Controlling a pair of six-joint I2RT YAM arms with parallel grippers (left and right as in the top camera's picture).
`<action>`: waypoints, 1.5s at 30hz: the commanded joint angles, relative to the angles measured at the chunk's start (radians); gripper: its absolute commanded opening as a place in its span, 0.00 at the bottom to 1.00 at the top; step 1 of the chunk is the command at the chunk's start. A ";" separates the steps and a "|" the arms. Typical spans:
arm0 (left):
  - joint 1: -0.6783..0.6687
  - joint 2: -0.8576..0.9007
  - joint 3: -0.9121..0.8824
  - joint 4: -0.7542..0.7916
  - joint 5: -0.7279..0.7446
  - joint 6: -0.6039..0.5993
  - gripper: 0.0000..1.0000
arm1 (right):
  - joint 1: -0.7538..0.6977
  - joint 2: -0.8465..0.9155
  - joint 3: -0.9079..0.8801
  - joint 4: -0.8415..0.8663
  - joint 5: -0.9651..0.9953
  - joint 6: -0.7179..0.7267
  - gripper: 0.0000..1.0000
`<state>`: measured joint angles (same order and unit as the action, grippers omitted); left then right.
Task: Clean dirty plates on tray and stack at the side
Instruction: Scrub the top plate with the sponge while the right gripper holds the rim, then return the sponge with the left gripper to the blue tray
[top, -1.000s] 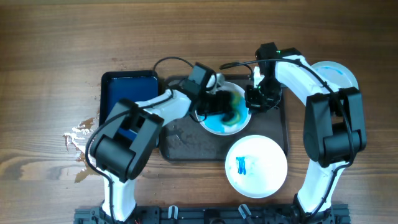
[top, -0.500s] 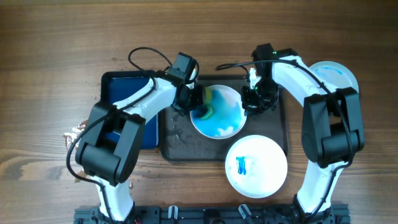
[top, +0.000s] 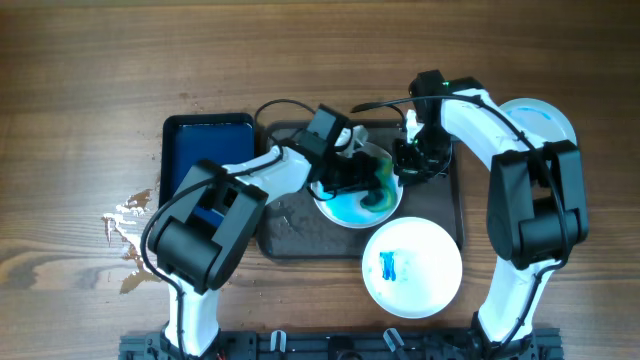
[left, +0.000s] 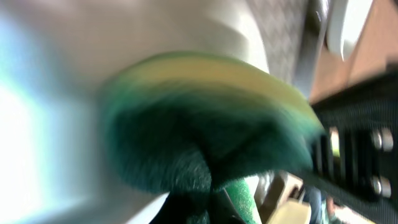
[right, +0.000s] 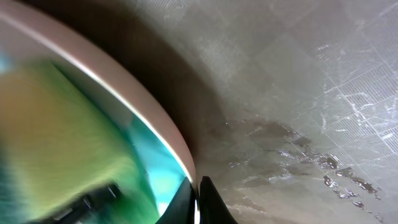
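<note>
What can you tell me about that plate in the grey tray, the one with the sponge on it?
The plate is round and white, washed with blue and green across its middle. It lies in the grey tray. The left claw presses a green-and-yellow sponge on it; the right claw pinches its rim.

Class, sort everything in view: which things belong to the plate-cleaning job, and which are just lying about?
Job: grey tray; plate being scrubbed; smeared plate; far-right plate; sponge; left gripper; right gripper.
Lying about: blue tray; splatter.
</note>
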<state>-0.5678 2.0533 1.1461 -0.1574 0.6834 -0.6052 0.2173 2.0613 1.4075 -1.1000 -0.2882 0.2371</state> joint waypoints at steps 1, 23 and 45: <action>0.105 0.023 -0.007 -0.084 -0.285 -0.055 0.04 | 0.001 0.017 -0.008 -0.013 0.033 -0.008 0.04; 0.200 -0.207 0.035 -0.428 -0.193 0.178 0.04 | 0.001 0.017 -0.008 0.004 0.032 -0.021 0.04; 0.621 -0.307 0.031 -0.753 -0.718 -0.001 0.04 | 0.001 0.017 -0.008 0.011 0.032 -0.016 0.04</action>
<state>0.0406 1.7241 1.1690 -0.9062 -0.0124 -0.6014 0.2256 2.0613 1.4078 -1.0977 -0.2943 0.2295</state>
